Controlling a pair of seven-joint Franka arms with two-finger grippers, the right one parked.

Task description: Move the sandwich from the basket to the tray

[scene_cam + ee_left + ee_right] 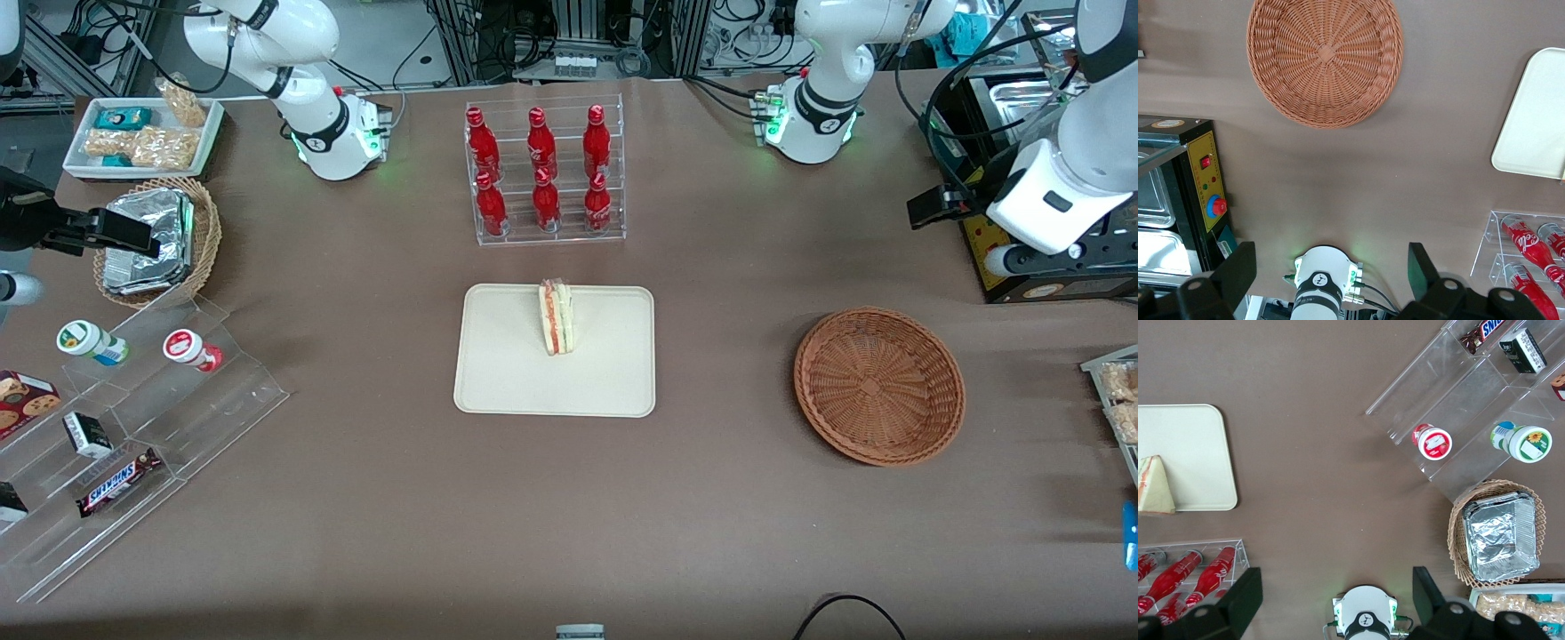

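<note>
Front view: the sandwich (556, 317) stands on edge on the tray (507, 373), in the half of the tray nearer the bottle rack (545, 171). The basket (878, 385) lies well apart from the tray, toward the working arm's end of the table, with nothing in it. The working arm's gripper (929, 209) is raised, well apart from the tray and higher than the basket, beside a black-and-yellow appliance (1040, 258).

Left wrist view: the gripper (1331, 267) has its fingers (1238, 270) spread wide with nothing between them. The basket (1325, 60) and a corner of the tray (1535, 120) are visible.

Right wrist view: the sandwich (1155, 487) lies on the tray (1198, 447).
</note>
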